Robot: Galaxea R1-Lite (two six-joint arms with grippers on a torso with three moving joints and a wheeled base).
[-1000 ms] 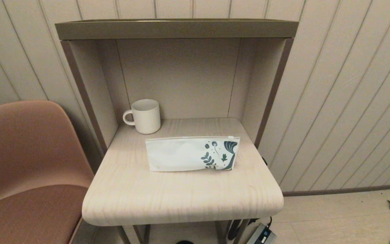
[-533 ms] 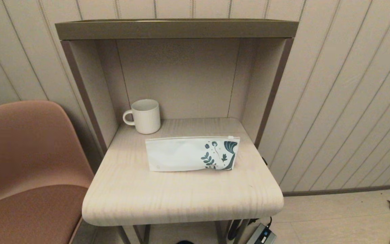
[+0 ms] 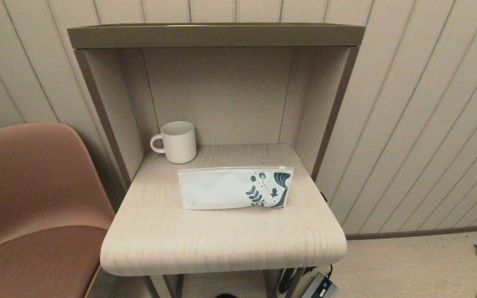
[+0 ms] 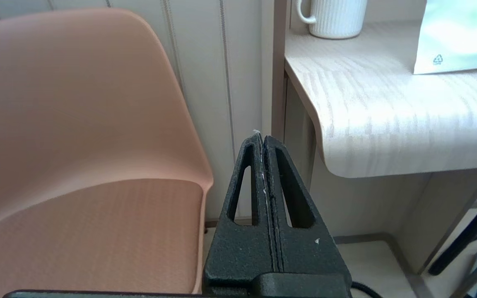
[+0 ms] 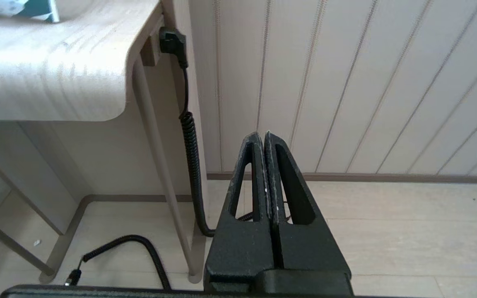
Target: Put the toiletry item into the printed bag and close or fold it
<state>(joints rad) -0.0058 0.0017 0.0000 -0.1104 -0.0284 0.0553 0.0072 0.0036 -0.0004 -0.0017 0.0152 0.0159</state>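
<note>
Left gripper [image 4: 263, 138] and right gripper [image 5: 263, 135] hang low beside the surface [image 3: 222, 240], both clenched, empty. Bag [image 3: 234, 188] stands upright by the mug [image 3: 178, 141].

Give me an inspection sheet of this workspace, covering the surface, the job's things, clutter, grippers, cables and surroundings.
Surface: pale wood-grain tabletop set in a brown-framed alcove with a shelf above.
Job's things: printed bag stands along the middle of the tabletop, leaf print toward the robot's right; toiletry item not seen in any view.
Clutter: white ribbed mug behind the bag, to the robot's left, handle facing left, apart from the bag.
Grippers: left gripper shut, empty, low beside the chair; right gripper shut, empty, low beside the table's right side.
Cables: black coiled cable hangs from a plug under the table edge down to the floor.
Surroundings: pink chair to the left; panelled wall behind.
</note>
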